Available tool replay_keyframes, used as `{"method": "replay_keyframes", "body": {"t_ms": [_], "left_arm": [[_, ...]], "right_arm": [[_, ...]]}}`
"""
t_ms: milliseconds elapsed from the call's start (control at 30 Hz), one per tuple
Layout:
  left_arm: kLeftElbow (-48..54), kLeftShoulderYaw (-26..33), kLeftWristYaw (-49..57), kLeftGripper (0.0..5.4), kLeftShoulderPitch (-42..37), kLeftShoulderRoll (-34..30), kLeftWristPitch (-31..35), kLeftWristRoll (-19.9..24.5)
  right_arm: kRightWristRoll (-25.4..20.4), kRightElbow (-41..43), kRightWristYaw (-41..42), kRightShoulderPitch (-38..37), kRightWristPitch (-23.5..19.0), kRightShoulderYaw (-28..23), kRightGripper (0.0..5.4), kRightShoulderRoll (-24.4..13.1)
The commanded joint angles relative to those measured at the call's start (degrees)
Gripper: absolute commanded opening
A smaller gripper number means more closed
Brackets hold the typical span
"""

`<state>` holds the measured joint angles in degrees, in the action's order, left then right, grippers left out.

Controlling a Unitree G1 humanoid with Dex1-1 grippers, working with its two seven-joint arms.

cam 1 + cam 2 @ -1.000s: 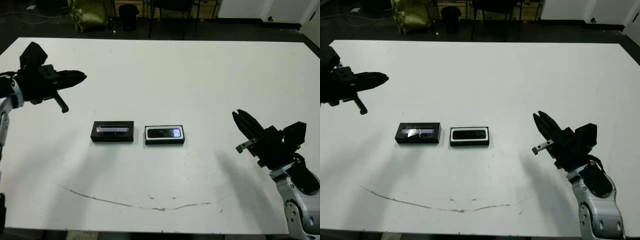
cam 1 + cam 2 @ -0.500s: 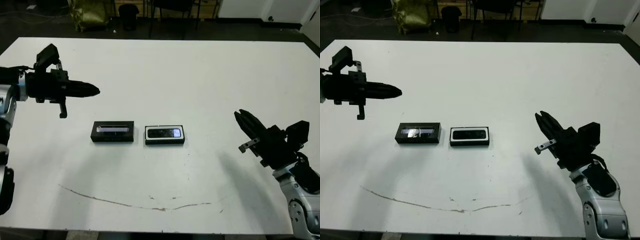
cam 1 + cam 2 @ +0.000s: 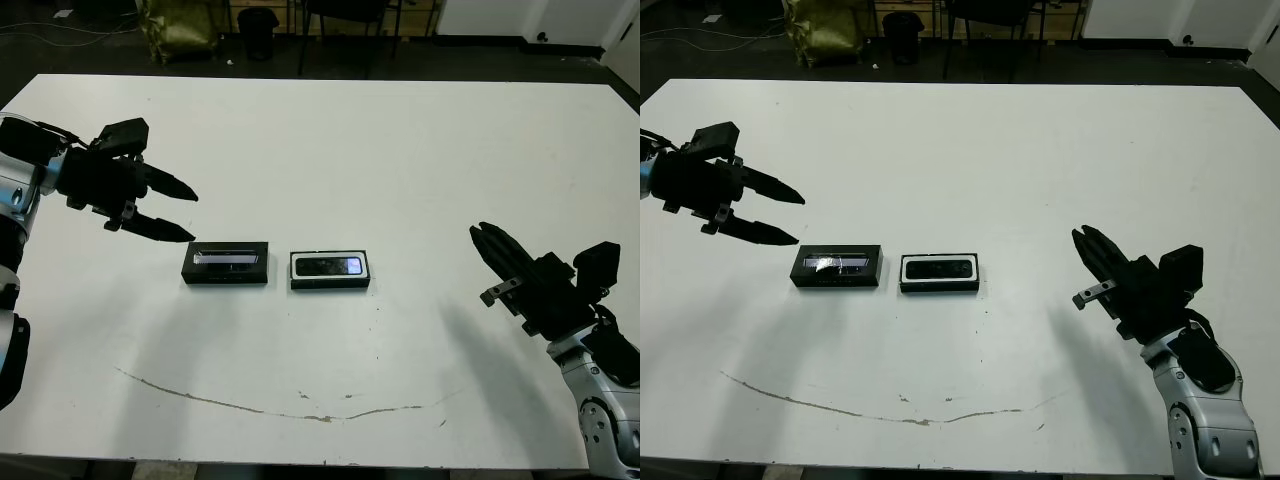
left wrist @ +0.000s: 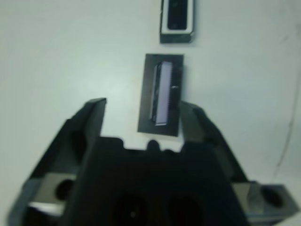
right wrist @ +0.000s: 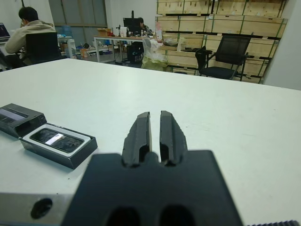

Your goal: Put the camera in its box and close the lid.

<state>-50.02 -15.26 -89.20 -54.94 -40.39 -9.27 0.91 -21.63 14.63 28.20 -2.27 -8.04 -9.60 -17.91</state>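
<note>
While the left gripper point(image 3: 178, 213) hung wide open, empty, beside the lid point(image 3: 226, 263), the right gripper point(image 3: 492, 248) stayed closed, empty.

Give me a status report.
Left gripper open beside lid. Right gripper shut, clear. Camera in box, lid off. Nothing in the way.

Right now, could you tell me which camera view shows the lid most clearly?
The left wrist view: the lid lies large and central, its silvery strip plain, with the left gripper open near it. Both eye views show it small, beside the box. The right wrist view catches only its corner.
</note>
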Motion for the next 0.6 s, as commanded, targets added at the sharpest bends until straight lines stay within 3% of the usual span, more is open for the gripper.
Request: {"method": "replay_keyframes", "body": {"t_ms": [33, 133, 600], "left_arm": [[-1.1, 0.1, 0.9, 4.69, 0.9, 0.6, -0.8, -1.4], [-2.6, 0.2, 0.6, 5.39, 0.3, 1.3, 0.4, -1.9], [-10.8, 2.0, -3.2, 5.39, -1.3, 3.6, 0.4, -1.7]], "right_arm": [[0.3, -0.5, -0.5, -0.9, -0.8, 0.0, 0.00, -0.3], [0.4, -0.5, -0.6, -1.1, -0.8, 0.1, 0.00, -0.3], [1.4, -0.9, -0.8, -1.5, 0.1, 0.3, 0.00, -0.3]]}}
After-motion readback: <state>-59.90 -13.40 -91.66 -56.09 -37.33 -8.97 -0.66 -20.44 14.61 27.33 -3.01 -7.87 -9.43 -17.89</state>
